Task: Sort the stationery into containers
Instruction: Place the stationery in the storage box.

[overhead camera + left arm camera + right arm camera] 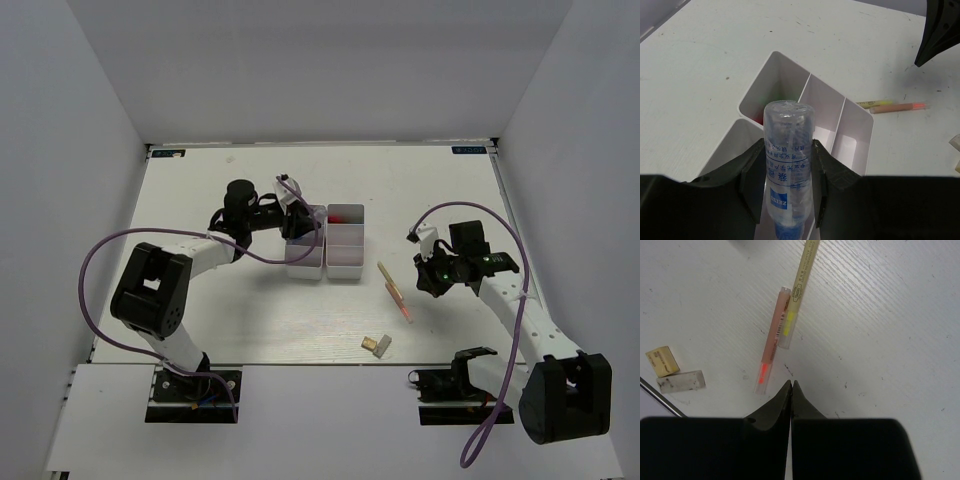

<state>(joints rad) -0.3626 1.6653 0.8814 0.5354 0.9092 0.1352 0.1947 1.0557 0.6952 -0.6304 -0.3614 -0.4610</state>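
Left wrist view shows the left gripper point(788, 175) clamped on the clear tube point(788, 135) just above the white trays point(862, 145), long axis aimed at their compartments, while the right gripper point(791, 390), fingers together and empty, hangs right of the trays.

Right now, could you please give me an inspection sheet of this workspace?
Surface: white table, lightly scuffed.
Job's things: two white trays side by side, red item in the far compartment of the one nearer the right arm; two pens and two eraser blocks loose on the table.
Clutter: nothing seen.
Grippers: left gripper shut on clear tube above the trays; right gripper shut, empty, near the pens.
Cables: purple cable looping along each arm.
Surroundings: plain white walls.
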